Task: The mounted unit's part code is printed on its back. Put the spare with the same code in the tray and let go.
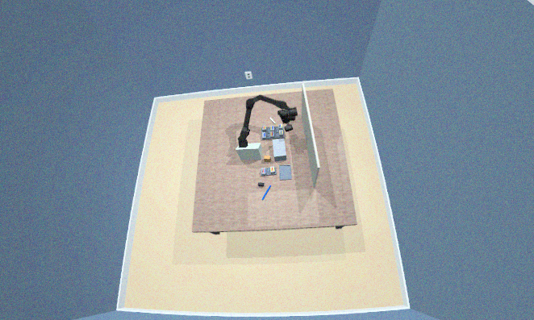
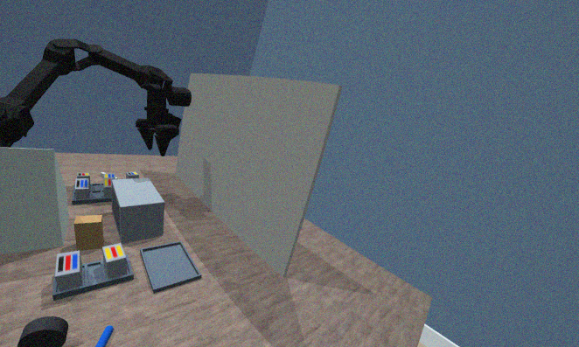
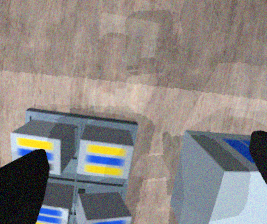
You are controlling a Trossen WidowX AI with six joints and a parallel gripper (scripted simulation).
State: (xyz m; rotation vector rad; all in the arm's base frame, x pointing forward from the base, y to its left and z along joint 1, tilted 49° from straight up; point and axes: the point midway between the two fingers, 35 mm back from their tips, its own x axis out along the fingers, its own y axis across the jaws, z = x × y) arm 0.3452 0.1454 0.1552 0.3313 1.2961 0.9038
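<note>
Overhead, pincer (image 1: pixel 288 128) (image 2: pixel 156 153) (image 3: pixel 152 151) spread wide and holding nothing; striped spares (image 1: pixel 273 131) (image 2: pixel 81 185) (image 3: pixel 105 154) below it, lower left in the wrist view; tray (image 1: pixel 285 172) (image 2: pixel 170 266) at lower centre-left in the exterior view.

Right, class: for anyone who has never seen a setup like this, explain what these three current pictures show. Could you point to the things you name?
The machine is one black jointed arm. Its end effector (image 1: pixel 288 127) (image 2: pixel 156 152) (image 3: pixel 152 151) has two fingers, standing open and holding nothing.

The first picture looks down from high above; the second looks across the table (image 1: pixel 226 204) (image 2: pixel 350 265) from one side; the third looks out between the fingers.

On the table are two racks of color-striped blocks, a gray box (image 1: pixel 279 148) (image 2: pixel 141 217), a small orange block (image 1: pixel 267 159) (image 2: pixel 89 234), a shallow tray (image 1: pixel 285 172) (image 2: pixel 170 266) and a blue stick (image 1: pixel 266 193) (image 2: pixel 104 336).
</note>
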